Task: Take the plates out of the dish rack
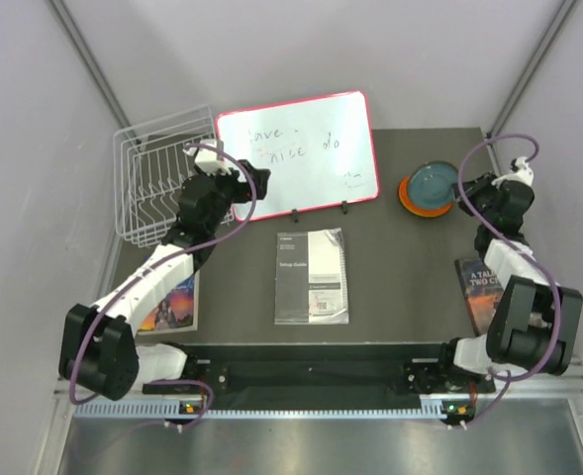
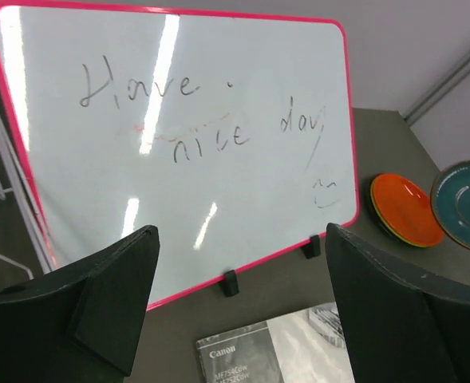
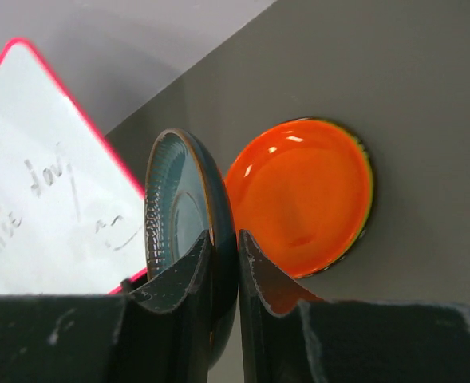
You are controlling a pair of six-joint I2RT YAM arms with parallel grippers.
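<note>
Right gripper [image 3: 225, 239] pinches the small round dark teal plastic plate [image 3: 179, 215] by its rim, held up above the round orange plastic plate [image 3: 302, 199] lying on the table [image 3: 426, 96]. It is likely light, stiff and slick. Left gripper [image 2: 241, 235] gapes wide, empty.

The left arm [image 1: 152, 272] and right arm [image 1: 509, 267] are recorded as white link shells with black joint housings. A purple cable [image 1: 72, 371] is looped along each. Matte black wedge fingers [image 2: 115, 303] are fitted to the left gripper [image 2: 242, 311]; those of the right gripper [image 3: 236, 287] are scuffed with pale flecks.
</note>
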